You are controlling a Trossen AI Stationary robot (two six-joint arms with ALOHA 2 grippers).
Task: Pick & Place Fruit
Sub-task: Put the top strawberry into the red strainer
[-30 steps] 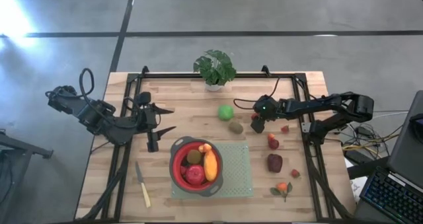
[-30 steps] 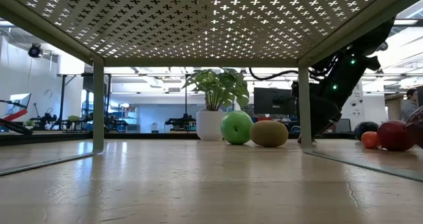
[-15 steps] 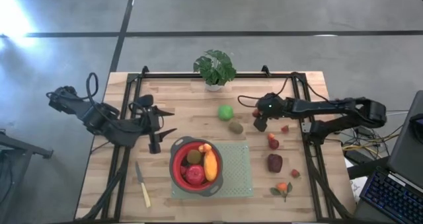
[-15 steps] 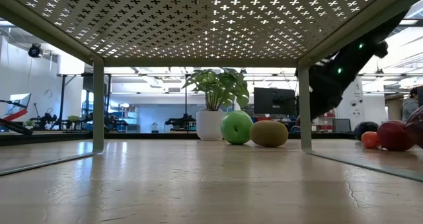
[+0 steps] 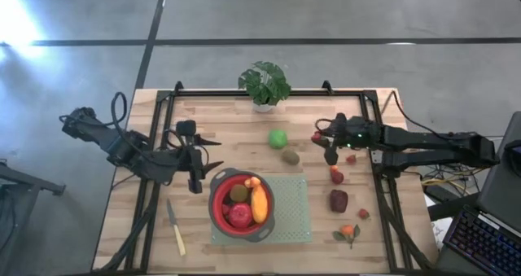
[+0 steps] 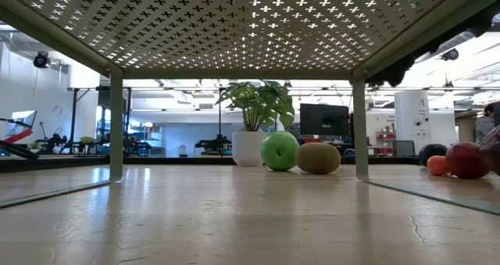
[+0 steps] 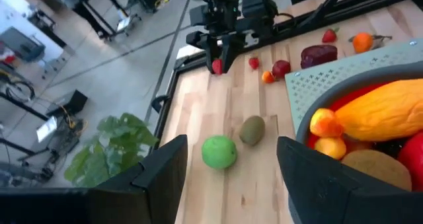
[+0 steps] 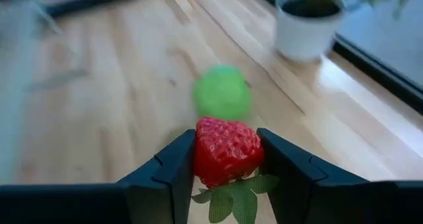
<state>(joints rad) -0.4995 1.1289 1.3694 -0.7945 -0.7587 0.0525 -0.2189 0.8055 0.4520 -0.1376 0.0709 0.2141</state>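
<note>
My right gripper [image 5: 321,140] hangs above the table right of the middle, shut on a small red strawberry [image 8: 227,151]; the left wrist view shows the same strawberry [image 7: 217,67]. A green ball [image 5: 278,138] and a brown kiwi [image 5: 290,156] rest on the wood just left of it. A red bowl [image 5: 220,215] on a green mat [image 5: 297,215] holds an orange elongated piece [image 5: 260,203], a red apple [image 5: 239,216] and other fruit. My left gripper [image 5: 210,152] stands open just left of the bowl, nothing between its fingers. My right gripper pinches the strawberry by its two sides [image 8: 203,154] between its two fingers. They slant down from the table's right side. The strawberry is lifted clear of the table, and its green leaves [image 8: 239,199] point back toward the wrist.
A dark-red lump [image 5: 338,200], small red pieces [image 5: 335,176] [image 5: 351,158] [image 5: 363,213] and an orange piece with leaves [image 5: 348,230] lie at the right. A potted plant [image 5: 264,83] stands at the far edge. A knife [image 5: 176,231] lies near left. Black rails [image 5: 155,146] run along the table's sides.
My right gripper has risen from the table with the strawberry, now lifted clear, and has drawn back a little toward the right edge; in the low view the arm has climbed almost out of sight. My left gripper has rolled a little and edged toward the bowl.
</note>
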